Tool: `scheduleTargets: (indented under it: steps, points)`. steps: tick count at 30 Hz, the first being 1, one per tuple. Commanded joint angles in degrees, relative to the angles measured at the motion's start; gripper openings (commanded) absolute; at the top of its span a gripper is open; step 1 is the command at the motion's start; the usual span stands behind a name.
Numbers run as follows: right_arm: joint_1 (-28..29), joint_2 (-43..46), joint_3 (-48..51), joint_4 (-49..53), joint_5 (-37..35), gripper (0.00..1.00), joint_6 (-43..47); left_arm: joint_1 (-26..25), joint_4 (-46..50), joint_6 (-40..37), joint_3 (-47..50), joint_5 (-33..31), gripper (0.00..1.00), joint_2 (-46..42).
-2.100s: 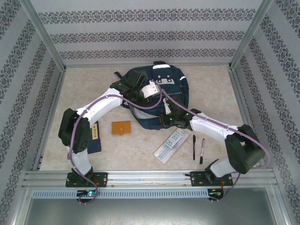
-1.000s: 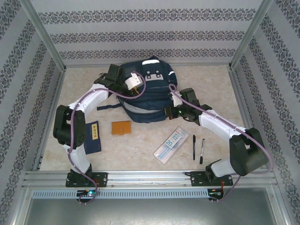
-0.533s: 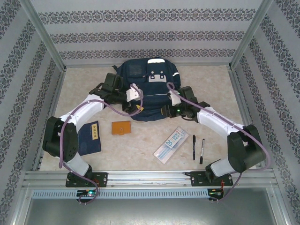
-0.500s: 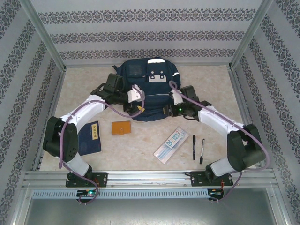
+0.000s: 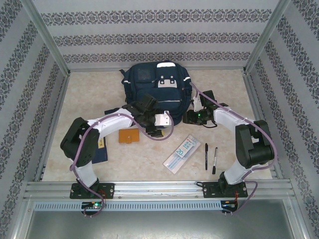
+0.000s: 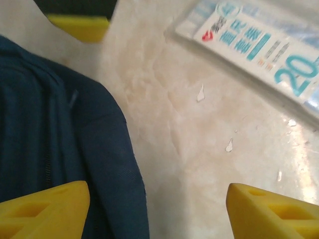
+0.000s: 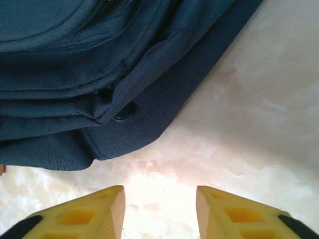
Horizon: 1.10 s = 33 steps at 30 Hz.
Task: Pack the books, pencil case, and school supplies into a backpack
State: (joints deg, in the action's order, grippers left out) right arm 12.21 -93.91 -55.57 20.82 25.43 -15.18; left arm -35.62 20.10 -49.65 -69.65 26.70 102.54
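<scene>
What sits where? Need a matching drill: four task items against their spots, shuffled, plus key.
Things:
1. backpack
2. orange notebook
3. pencil case
4. black pens

Places:
A. farthest right of the four, lying side by side
B. farthest back of the four
C. lying diagonally, teal "20" near its middle
D. just nearer than the backpack, left of the pencil case

Pairs: 1-B; 2-D; 3-C; 4-A
</scene>
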Motion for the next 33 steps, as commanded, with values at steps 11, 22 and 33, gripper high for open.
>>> scheduleTargets:
  steps: [11,22,33]
  points:
    - [-1.3,-1.8,-2.6,0.1,5.5,0.50,1.2,-0.3,-9.6,1.0,1.8,-18.8,0.11,6.0]
    - [-0.8,-2.9,-4.6,3.3,13.6,0.55,15.9,5.1,-12.3,-9.2,7.0,-6.6,0.00,-11.3]
    - [4.7,0.7,-8.9,1.3,20.4,0.55,19.2,11.7,-12.5,-12.0,8.9,5.6,0.00,-18.6]
